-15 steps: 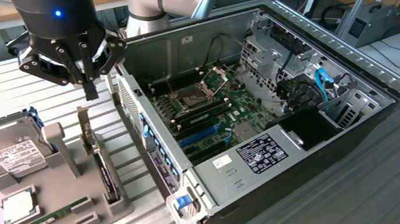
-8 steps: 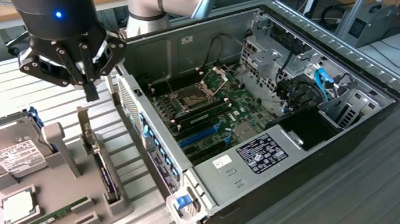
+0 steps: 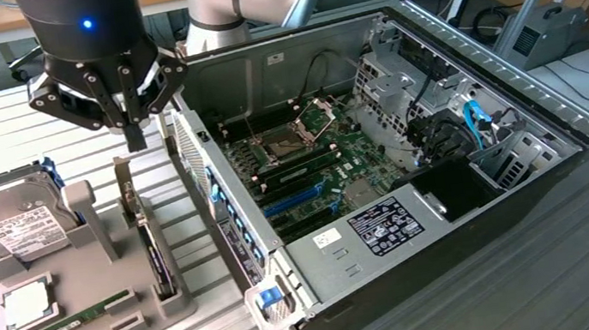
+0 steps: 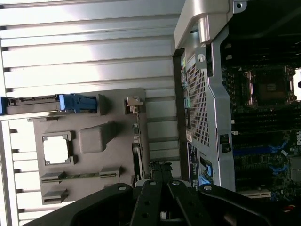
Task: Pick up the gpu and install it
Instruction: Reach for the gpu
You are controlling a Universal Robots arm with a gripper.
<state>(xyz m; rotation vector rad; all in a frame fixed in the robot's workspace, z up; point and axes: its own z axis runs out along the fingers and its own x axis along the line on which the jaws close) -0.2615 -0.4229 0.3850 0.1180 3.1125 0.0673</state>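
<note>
My gripper (image 4: 160,165), fingers pressed together, hangs near the gpu (image 4: 137,153), which stands on edge in the grey holder (image 4: 94,136). The open computer case (image 4: 207,94) sits beside that holder on the slatted bench (image 4: 84,47).

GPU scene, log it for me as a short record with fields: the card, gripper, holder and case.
gpu: standing on edge in the grey holder, not installed
gripper: shut, empty, above the gpu, seemingly not touching it
also in holder: hard drive, CPU, RAM stick
case: open, motherboard exposed, to the exterior view's right of the holder
</note>
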